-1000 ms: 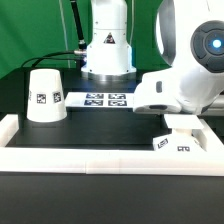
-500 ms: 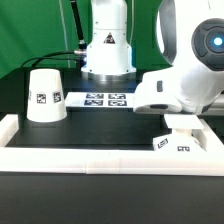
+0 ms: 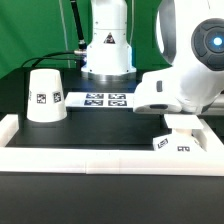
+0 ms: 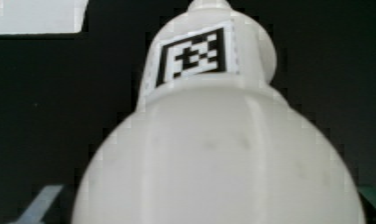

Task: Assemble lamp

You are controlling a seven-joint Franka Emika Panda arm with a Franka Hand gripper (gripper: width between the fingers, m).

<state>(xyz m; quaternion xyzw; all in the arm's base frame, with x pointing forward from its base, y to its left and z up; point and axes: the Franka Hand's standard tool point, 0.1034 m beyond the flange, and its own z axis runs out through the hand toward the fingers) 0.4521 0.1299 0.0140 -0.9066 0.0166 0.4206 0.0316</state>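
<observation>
The white bulb point(image 4: 211, 140) fills the wrist view, its round body close to the camera and its narrow neck with a black-and-white tag pointing away. My gripper point(image 3: 178, 126) is at the exterior view's right, low over the table, shut on the bulb; the bulb itself is hidden there behind my hand. Just below the gripper sits the low white base point(image 3: 172, 145) with tags, by the front rim. The tapered white shade point(image 3: 45, 97) stands mouth down at the exterior view's left, far from the gripper.
The marker board point(image 3: 105, 99) lies at the back middle, in front of the robot's pedestal point(image 3: 107, 45). A white rim point(image 3: 100, 158) borders the black table at the front and sides. A white corner point(image 4: 34, 15) shows beyond the bulb.
</observation>
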